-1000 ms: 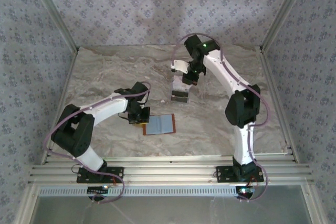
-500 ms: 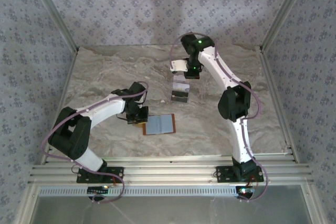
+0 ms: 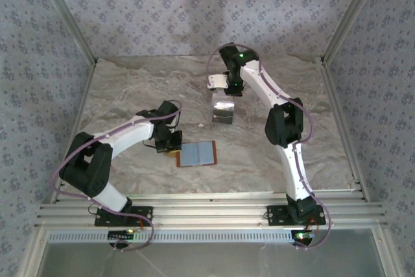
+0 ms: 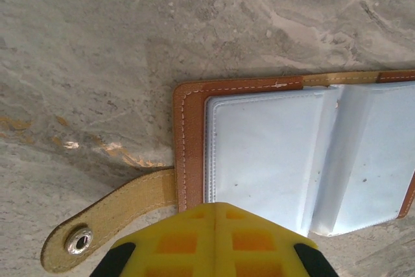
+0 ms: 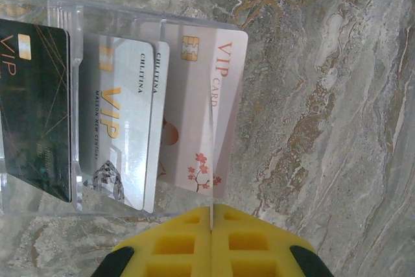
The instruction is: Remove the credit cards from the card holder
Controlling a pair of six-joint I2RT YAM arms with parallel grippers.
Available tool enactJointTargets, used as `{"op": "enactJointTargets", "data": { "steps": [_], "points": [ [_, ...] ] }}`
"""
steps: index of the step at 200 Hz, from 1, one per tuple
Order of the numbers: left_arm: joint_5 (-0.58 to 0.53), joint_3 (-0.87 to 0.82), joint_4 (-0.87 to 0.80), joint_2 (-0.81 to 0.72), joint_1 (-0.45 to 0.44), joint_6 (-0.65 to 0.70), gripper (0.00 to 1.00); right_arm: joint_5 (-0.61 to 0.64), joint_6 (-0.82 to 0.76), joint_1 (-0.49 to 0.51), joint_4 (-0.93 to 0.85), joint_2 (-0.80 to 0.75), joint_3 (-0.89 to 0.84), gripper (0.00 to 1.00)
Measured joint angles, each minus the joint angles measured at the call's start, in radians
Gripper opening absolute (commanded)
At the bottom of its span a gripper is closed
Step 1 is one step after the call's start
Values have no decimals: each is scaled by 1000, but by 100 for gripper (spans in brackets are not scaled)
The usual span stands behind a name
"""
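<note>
The left gripper point(image 3: 170, 141) sits low over the table point(image 3: 123, 89), at the left edge of the wallet point(image 3: 196, 154). In the left wrist view its yellow pads point(image 4: 188, 241) are pressed together with only a seam between them, and nothing is seen held in that seam. They cover part of the wallet's near rim. Just left of them the tab point(image 4: 110, 212) lies flat and angled outward, its metal snap point(image 4: 78, 239) facing up.

The wallet lies open and flat, pale blue faces up, with the brown stitched rim framing the left side. Bare table lies behind and to the left of it, out to the left wall.

Behind and to the right, well apart from the wallet, stands a clear rack point(image 3: 222, 112). The cards are in it: a dark card point(image 5: 35, 108), a silver card point(image 5: 123, 128) and a pale pink card point(image 5: 201, 95), side by side and overlapping.

The right gripper point(image 5: 213, 235) hangs at the rack's back end with its pads closed. A thin pale card, seen edge-on, is held in their seam. To the right, open table reaches the side wall.
</note>
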Motion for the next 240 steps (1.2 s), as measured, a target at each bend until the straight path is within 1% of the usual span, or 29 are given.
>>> {"op": "enactJointTargets", "data": {
  "steps": [109,190,225,240],
  "points": [
    [-3,0,-21,0,2,0,4,11,54,37,-2,0,0,0],
    [-3,0,-21,0,2,0,4,10,70,41,-4,0,-29,0],
    [-3,0,-21,0,2,0,4,10,72,43,-3,0,-32,13],
    [-3,0,-21,0,2,0,4,10,79,44,0,0,-32,16]
  ]
}}
